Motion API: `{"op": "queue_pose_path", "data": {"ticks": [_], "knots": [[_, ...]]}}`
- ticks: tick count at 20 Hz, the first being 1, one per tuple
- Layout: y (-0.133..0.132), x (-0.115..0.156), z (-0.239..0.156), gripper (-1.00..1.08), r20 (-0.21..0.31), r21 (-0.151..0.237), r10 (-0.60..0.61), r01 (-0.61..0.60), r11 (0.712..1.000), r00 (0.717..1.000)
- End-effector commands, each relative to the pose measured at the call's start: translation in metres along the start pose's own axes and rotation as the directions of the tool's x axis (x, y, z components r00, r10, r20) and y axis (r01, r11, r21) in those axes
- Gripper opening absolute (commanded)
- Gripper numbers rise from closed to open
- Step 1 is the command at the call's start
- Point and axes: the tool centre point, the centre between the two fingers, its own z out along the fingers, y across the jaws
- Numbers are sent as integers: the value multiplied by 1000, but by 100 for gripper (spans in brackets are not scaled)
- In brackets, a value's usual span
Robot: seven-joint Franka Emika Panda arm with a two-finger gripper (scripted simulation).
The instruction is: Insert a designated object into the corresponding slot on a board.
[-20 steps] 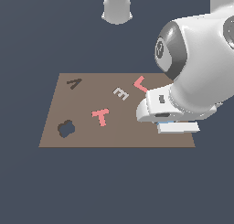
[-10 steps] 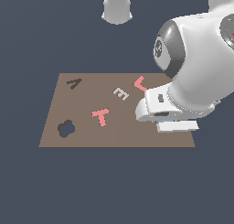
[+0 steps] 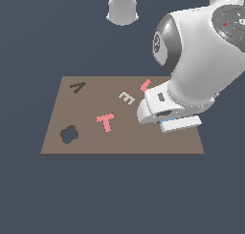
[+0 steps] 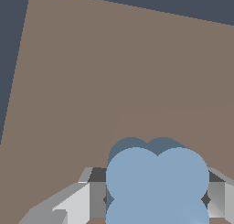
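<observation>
The light-blue lobed piece (image 4: 157,182) sits between the fingers (image 4: 84,202) of the end effector (image 3: 168,121), which grasps it by opposite rounded edges. It looks thin, rigid and light, likely slippery. The slot (image 3: 69,134) lies well apart across the board (image 3: 91,147). Against the earlier frame, the arm has lifted slightly.

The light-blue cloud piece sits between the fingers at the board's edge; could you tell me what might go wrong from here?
The light-blue cloud piece lies far from the cloud-shaped slot; a weak grip could drop it in transit. The pink T lies on the way, so a low carry may snag it. The lobes must line up, or it will jam.
</observation>
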Motion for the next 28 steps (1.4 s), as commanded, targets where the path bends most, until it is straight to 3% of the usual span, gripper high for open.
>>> {"op": "queue_pose_path", "data": {"ticks": [1, 7, 13, 20, 28], "knots": [[5, -9, -1, -100, -1, 0, -52, 52, 999, 999], [22, -33, -1, -100, -1, 0, -208, 208, 978, 978], [47, -58, -2, -100, -1, 0, -390, 390, 921, 921], [83, -80, -3, -100, 0, -1, -582, 582, 813, 813], [126, -95, -4, -100, 0, -1, -760, 760, 650, 650]]}}
